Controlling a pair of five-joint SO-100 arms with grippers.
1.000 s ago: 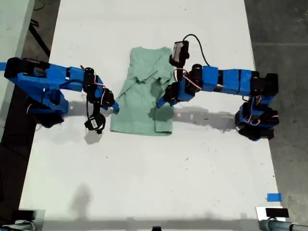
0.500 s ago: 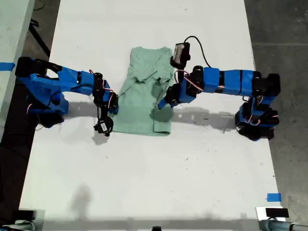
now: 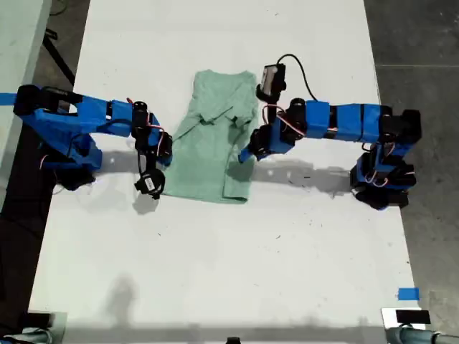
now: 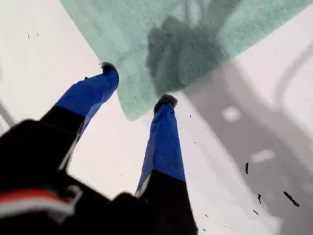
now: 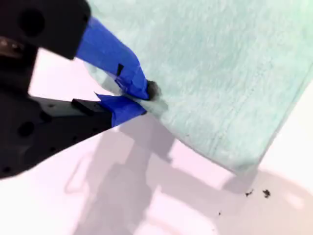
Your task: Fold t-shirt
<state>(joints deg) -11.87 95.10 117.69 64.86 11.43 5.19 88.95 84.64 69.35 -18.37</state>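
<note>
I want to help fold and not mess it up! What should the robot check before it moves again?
1. My second gripper has hold of the t-shirt: ok, shut on its edge.
2. My first gripper has hold too: not ok, its jaws are open around a shirt corner.
3. The whole shirt lies on the table: ok.
4. The shirt lies smooth: not ok, there are wrinkles near the neck end.
5. The pinch holds only one layer: cannot tell.
</note>
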